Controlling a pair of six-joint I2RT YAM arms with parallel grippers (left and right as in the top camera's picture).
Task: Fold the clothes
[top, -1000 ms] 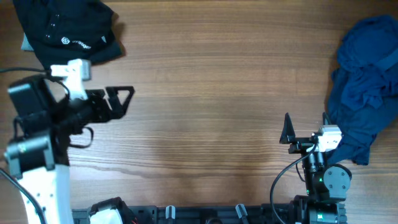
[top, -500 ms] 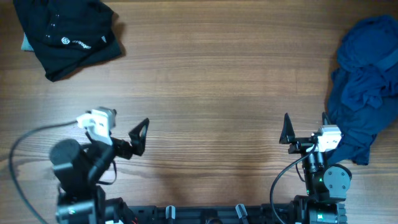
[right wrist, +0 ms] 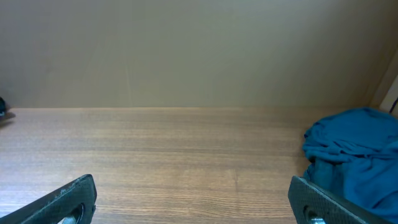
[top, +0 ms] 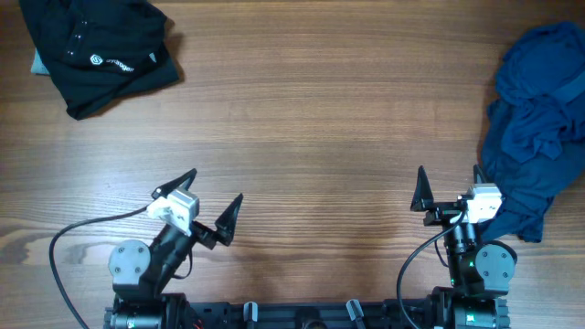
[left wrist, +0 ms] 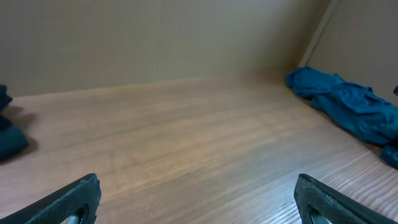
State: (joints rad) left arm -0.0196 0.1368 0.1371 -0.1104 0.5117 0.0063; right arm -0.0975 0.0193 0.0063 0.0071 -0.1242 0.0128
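Observation:
The clothes lie in two places. A folded black shirt (top: 101,55) with a small white logo rests at the table's far left corner. A crumpled dark blue heap (top: 539,128) fills the right edge. My left gripper (top: 214,186) is open and empty near the front left, far from the shirt. In the left wrist view its fingers (left wrist: 74,199) frame bare wood, with the blue heap (left wrist: 348,102) far off to the right. My right gripper (top: 449,178) is open and empty just left of the blue heap. That heap (right wrist: 351,152) lies beside its right finger.
The wooden table (top: 311,119) runs between the two piles. Both arm bases and a black rail (top: 302,315) line the front edge. A cable (top: 82,228) loops by the left base. A plain wall backs the table in both wrist views.
My left arm has drawn back from beside the black shirt to the front left and swung its open gripper toward the far right. The right arm has not moved.

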